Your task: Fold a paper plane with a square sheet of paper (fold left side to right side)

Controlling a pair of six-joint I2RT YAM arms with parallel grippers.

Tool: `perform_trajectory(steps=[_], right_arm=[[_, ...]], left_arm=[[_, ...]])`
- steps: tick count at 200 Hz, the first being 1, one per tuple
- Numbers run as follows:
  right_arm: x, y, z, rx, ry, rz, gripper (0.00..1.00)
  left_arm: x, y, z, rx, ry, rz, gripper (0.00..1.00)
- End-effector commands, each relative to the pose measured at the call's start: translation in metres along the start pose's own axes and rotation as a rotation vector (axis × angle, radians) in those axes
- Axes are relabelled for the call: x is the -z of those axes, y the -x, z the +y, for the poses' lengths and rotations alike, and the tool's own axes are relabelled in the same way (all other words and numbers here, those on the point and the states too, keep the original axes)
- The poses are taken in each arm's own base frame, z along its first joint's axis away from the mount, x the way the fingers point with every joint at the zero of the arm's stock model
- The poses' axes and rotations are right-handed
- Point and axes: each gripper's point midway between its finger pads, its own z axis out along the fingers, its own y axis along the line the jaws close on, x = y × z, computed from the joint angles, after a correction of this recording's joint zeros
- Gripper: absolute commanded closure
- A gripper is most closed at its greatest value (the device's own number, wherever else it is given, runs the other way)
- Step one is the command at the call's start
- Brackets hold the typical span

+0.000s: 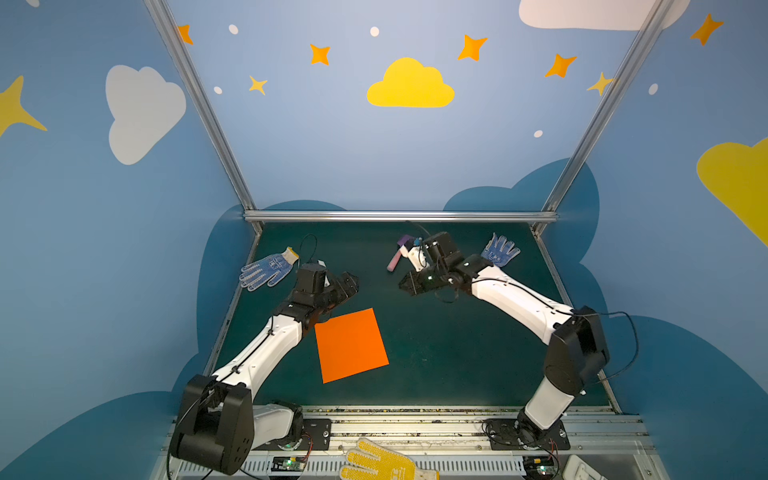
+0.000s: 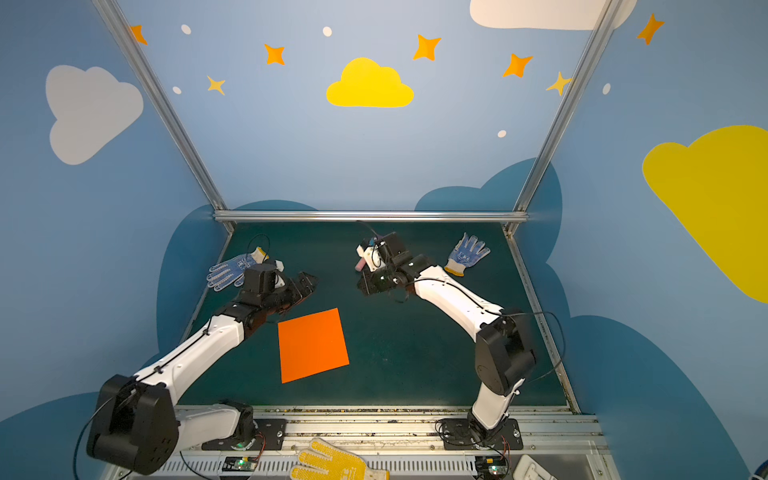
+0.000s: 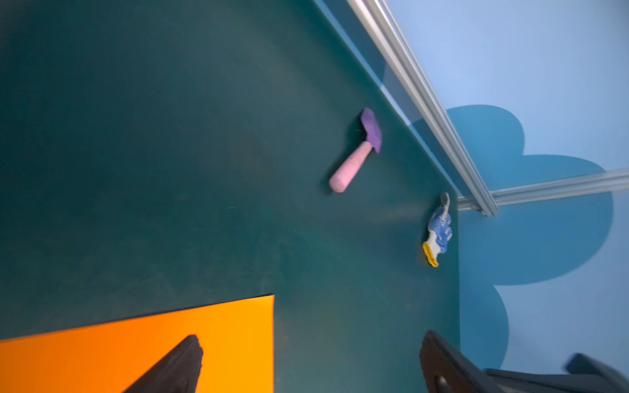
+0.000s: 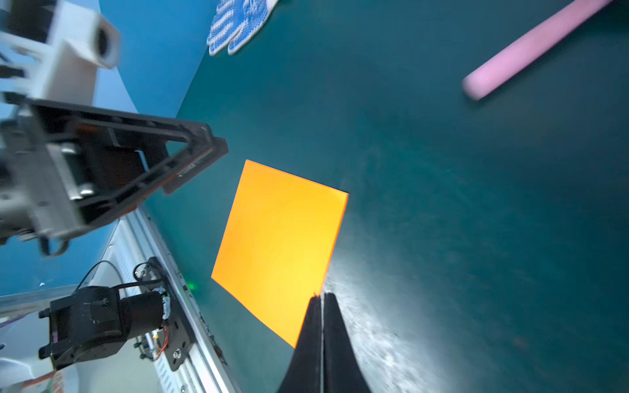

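The square sheet of paper [image 1: 351,345] [image 2: 312,345] is bright orange and lies flat and unfolded on the green mat, near the front left. No paper plane is in view. My left gripper [image 1: 347,291] [image 3: 311,335] hovers just behind the sheet's far left corner, its jaws wide open and empty; one finger [image 3: 180,364] overlaps the sheet [image 3: 102,354] in the left wrist view. My right gripper [image 1: 402,284] [image 4: 321,296] hangs above the mat's middle, behind and right of the sheet [image 4: 279,238], shut with nothing between its fingers.
A toy hammer [image 1: 394,261] [image 3: 354,160] with a purple head and pink handle lies at the back, beside the right wrist. Blue-dotted gloves lie at the back left [image 1: 266,270] and back right [image 1: 500,249]. A yellow glove [image 1: 382,461] rests on the front rail.
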Motion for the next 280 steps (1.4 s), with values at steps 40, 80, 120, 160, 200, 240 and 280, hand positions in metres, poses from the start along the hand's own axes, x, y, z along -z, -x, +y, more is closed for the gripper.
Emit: perform_trajectory(steps=[40, 80, 120, 160, 200, 240, 280], right_arm=[[0.070, 0.007, -0.017, 0.096, -0.172, 0.032, 1.00], [0.031, -0.003, -0.012, 0.018, -0.029, 0.039, 1.00], [-0.032, -0.016, -0.013, -0.076, 0.111, 0.119, 0.67], [-0.094, -0.026, -0.014, -0.118, 0.173, 0.201, 0.57], [-0.138, -0.033, -0.007, -0.117, 0.188, 0.255, 0.53], [-0.170, -0.037, -0.011, -0.130, 0.178, 0.275, 0.49], [-0.189, -0.042, -0.015, -0.134, 0.185, 0.280, 0.49]], left_arm=[[-0.015, 0.022, -0.038, -0.046, -0.161, -0.017, 0.00], [-0.014, 0.003, 0.009, 0.061, 0.037, 0.020, 0.00], [-0.001, -0.042, 0.078, 0.216, 0.258, 0.062, 0.00], [0.012, -0.072, 0.115, 0.268, 0.341, 0.076, 0.00], [0.016, -0.088, 0.130, 0.280, 0.351, 0.089, 0.00], [0.016, -0.096, 0.140, 0.277, 0.362, 0.094, 0.00], [0.016, -0.103, 0.147, 0.277, 0.376, 0.102, 0.00]])
